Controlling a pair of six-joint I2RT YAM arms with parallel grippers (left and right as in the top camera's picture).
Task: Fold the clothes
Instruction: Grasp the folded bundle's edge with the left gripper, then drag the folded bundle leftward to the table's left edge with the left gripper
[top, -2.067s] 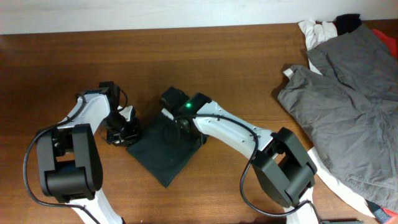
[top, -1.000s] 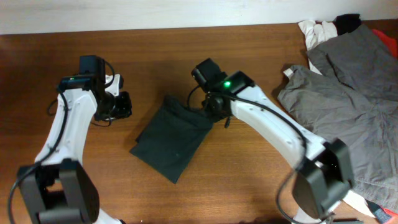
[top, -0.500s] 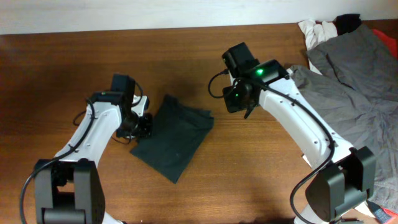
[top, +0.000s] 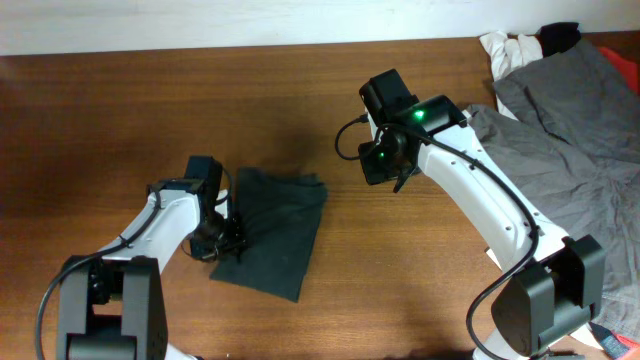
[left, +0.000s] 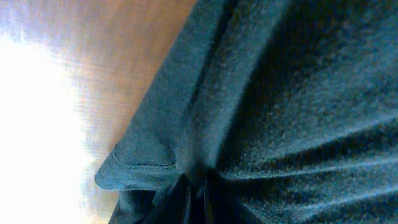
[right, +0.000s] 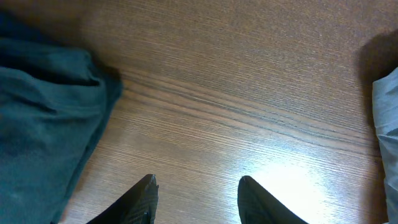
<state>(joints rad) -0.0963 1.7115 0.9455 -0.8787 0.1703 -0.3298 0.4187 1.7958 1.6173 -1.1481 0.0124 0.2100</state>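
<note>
Now left pincer (top: 222, 240) clamped on the edge of the folded black T-shirt (top: 278, 225), lying on bench (top: 300, 80) left of centre. Right pincer (right: 196, 199) fingers apart over bare wood, near grey garments (top: 560, 150).

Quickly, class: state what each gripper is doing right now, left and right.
Left gripper: closed, pinching the edge of the black T-shirt.
Right gripper: open, holding nothing, over the table.
</note>
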